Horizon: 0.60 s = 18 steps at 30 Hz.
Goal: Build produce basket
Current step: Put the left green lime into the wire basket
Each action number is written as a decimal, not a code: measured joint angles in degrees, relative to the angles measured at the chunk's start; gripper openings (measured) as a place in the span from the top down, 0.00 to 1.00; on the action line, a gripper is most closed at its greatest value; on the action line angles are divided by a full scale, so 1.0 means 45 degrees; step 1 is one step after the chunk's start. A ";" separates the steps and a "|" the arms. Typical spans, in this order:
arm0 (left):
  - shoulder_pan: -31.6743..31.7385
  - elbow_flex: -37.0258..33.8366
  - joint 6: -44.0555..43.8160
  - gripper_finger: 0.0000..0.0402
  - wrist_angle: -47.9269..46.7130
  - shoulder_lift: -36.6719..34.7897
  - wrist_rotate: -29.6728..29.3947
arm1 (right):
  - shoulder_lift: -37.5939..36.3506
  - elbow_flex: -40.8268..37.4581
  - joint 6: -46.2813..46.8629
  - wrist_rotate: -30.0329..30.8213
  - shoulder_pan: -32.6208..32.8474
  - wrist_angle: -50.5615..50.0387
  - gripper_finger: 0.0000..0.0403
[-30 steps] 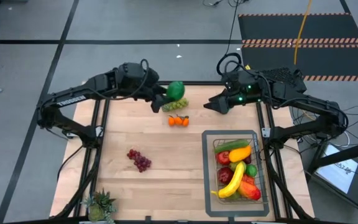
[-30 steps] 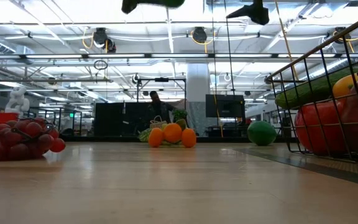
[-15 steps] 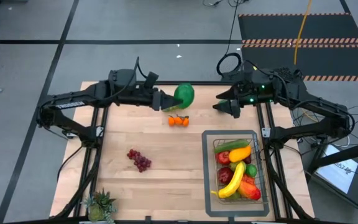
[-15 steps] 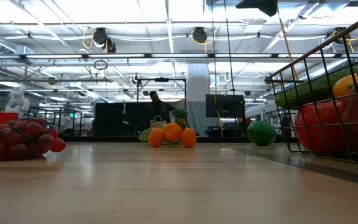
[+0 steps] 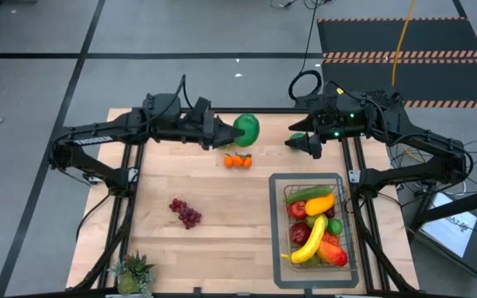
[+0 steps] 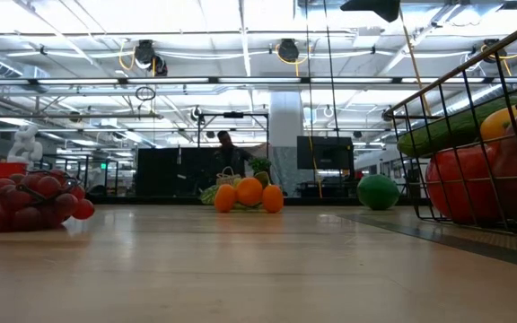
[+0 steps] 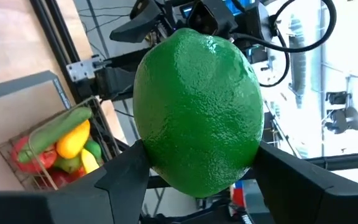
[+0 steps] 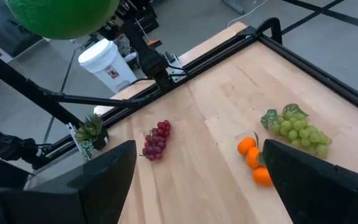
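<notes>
One lime (image 7: 197, 112), glossy green and pebbled, sits clamped in your left gripper (image 5: 225, 136) above the table's far edge. Your right gripper (image 5: 295, 140) hangs spread wide, holding nothing, beyond the basket (image 5: 344, 217).

White lettering runs along the left arm's upper link (image 5: 89, 140) in the high view; it seems to read TROSSEN, though the letters are very small. The white bucket (image 8: 108, 63) in the right wrist view bears a red-marked label whose words cannot be made out. No other text or number is readable
</notes>
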 joint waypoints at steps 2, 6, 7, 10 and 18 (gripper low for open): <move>0.0000 0.0000 0.0222 0.34 0.0001 0.0012 0.0004 | 0.0000 0.0000 -0.0169 0.0000 0.0000 -0.0002 0.15; 0.0000 0.0000 0.1437 0.34 -0.0006 0.0044 0.0018 | 0.0000 0.0000 -0.0246 -0.0030 0.0000 0.0030 0.15; 0.0000 0.0000 0.1853 0.34 -0.0006 0.0044 0.0018 | 0.0000 0.0000 -0.0250 -0.0050 0.0000 0.0046 0.15; 0.0000 0.0000 0.3248 0.34 -0.0006 0.0044 0.0033 | -0.0015 0.0000 -0.0251 -0.0398 0.0000 0.0042 0.15; 0.0010 0.0000 0.6958 0.34 -0.0011 0.0044 -0.0096 | -0.0024 0.0000 -0.0205 -0.1099 0.0005 0.0042 0.15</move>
